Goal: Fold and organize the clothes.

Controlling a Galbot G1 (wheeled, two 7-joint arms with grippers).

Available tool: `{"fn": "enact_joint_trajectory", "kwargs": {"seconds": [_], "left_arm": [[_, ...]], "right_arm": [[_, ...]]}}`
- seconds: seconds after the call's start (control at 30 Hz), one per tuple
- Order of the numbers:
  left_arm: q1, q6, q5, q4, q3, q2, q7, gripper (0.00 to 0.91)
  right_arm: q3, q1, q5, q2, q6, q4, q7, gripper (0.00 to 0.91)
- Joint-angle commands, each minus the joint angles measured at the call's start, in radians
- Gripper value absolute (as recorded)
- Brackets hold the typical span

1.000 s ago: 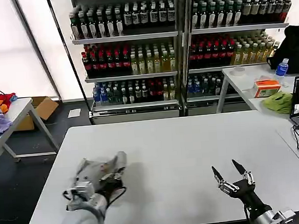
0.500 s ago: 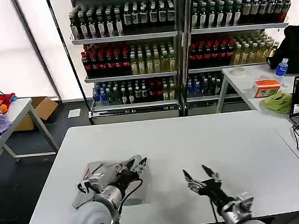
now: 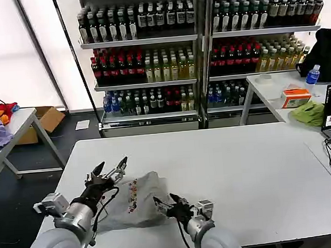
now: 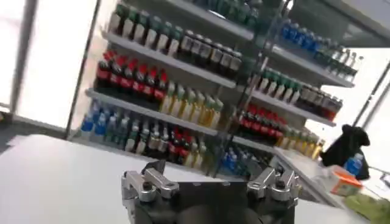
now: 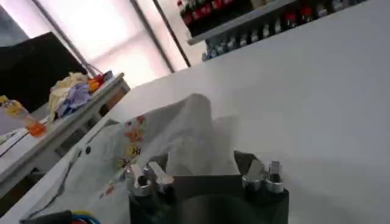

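- A light grey T-shirt (image 3: pixel 134 200) lies crumpled on the white table (image 3: pixel 242 164), near its front edge and toward the robot's left side; a small multicoloured print shows on the cloth facing up.
- The left gripper (image 3: pixel 107 172) hangs high above the T-shirt's left part, raised off the table. Its fingers are spread apart with nothing between them (released, not grasping).
- The left arm reaches in from the lower left corner of the head view, its forearm slanting up and forward toward the middle of the table, with a black cable looped alongside the wrist.
- In the left wrist view the left gripper (image 4: pixel 210 182) points out over the table toward the drink shelves (image 4: pixel 201 67), both fingertips wide apart.
- The right gripper (image 3: pixel 170 202) sits low at the T-shirt's right edge, close to the table's front edge. Its fingers are parted, and whether they touch the cloth cannot be told from the head view.
- The right arm comes up from the bottom of the head view, its forearm angled toward the robot's left, so the gripper points at the cloth.
- In the right wrist view the right gripper (image 5: pixel 207 176) faces the T-shirt (image 5: pixel 152 146), which rises in a soft peak just beyond the open fingertips (nothing is pinched between them).
- The two grippers stand on opposite sides of the T-shirt, with the cloth between them.
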Motion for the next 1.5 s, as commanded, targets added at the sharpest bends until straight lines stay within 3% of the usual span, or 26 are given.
{"fn": "enact_joint_trajectory", "kwargs": {"seconds": [0.03,0.27,0.6,0.9,1.07,1.23,1.27,1.37,1.5], "left_arm": [[0.057,-0.006,0.019,-0.038,-0.117,-0.014,0.036,0.907],[0.064,-0.006,0.019,-0.036,-0.122,-0.027,0.051,0.907],[0.060,-0.011,0.016,-0.016,-0.133,-0.026,0.057,0.907],[0.038,-0.015,0.018,-0.004,-0.120,-0.038,0.058,0.907],[0.026,-0.016,0.024,0.004,-0.099,-0.044,0.058,0.907],[0.006,-0.017,0.043,0.020,-0.069,-0.051,0.060,0.907],[0.003,-0.019,0.046,0.023,-0.066,-0.053,0.062,0.907],[0.000,-0.019,0.055,0.030,-0.058,-0.054,0.065,0.907],[0.001,-0.021,0.054,0.024,-0.060,-0.050,0.067,0.907]], "right_arm": [[-0.093,0.108,0.099,0.072,0.008,-0.108,0.013,0.000],[-0.062,0.078,0.123,0.047,0.020,-0.082,-0.005,0.000],[0.028,0.016,0.185,-0.039,-0.026,0.015,-0.009,0.000],[0.276,-0.135,0.194,-0.297,-0.066,0.159,-0.055,0.000],[0.398,-0.201,0.126,-0.437,-0.122,0.160,-0.088,0.000],[0.427,-0.214,0.017,-0.428,-0.116,0.146,-0.112,0.000],[0.426,-0.213,0.007,-0.418,-0.114,0.152,-0.108,0.907],[0.439,-0.223,-0.065,-0.369,-0.115,0.200,-0.093,0.907],[0.518,-0.271,-0.072,-0.361,-0.123,0.237,-0.059,0.907]]}}
